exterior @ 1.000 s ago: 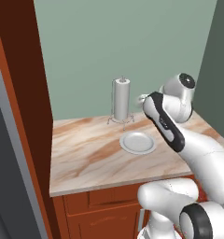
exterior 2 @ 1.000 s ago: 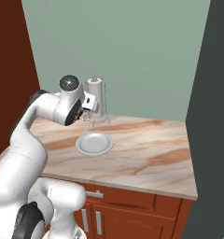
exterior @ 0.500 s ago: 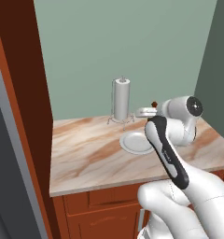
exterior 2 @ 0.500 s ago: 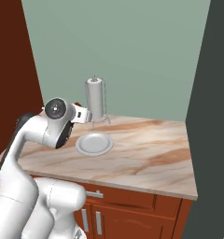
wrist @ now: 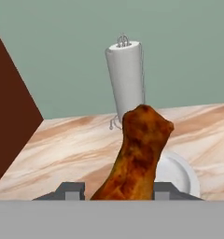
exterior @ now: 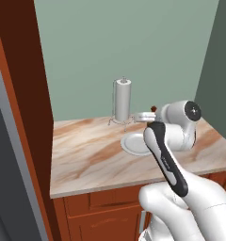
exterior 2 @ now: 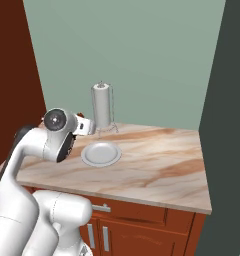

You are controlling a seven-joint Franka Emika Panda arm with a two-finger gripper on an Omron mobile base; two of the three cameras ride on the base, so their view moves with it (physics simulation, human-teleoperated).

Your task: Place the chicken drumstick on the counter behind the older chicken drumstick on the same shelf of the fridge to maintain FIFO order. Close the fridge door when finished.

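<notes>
My gripper is shut on the chicken drumstick. The brown-orange piece stands up between the two dark finger tips, knobby narrow end on top. From the base cameras the gripper hovers above the beige marble counter, beside the white plate. A dark sliver of the drumstick peeks out at the hand. The fridge's shelf and the older drumstick are out of view.
A paper towel roll on a wire stand rises at the back of the counter. A tall red-brown cabinet side bounds the counter's left. A dark grey panel bounds its right.
The arm has folded down and drawn back. The hand moved lower and away from over the plate, with the drumstick still between the fingers.
</notes>
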